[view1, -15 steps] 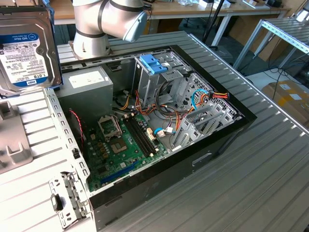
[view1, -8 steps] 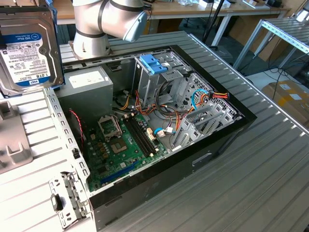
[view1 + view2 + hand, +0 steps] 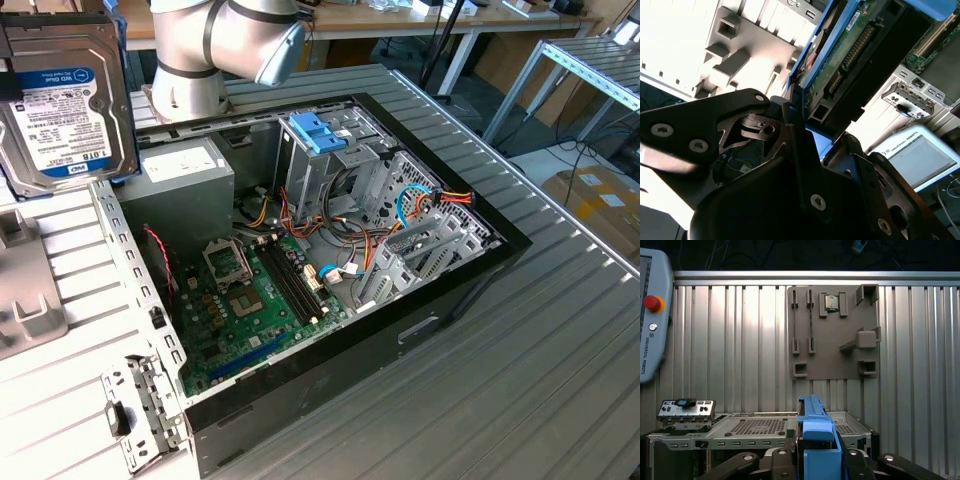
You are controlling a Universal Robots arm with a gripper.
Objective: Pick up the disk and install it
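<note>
Grips the disk by its blue rails, seemingly edge-on, in the clamped gripper. Holds it aloft at the exterior view's left, close to the open case. Picked up already; not yet seated in the cage.

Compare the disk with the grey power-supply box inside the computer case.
The disk is held up outside the case, clamped in the gripper. The power-supply box sits inside the case, in a corner. The disk is a thin slab edged with light-blue rails, while the power-supply box is deep and plain grey. The disk's label is white and blue; the box's sticker is white. Both are grey metal.
</note>
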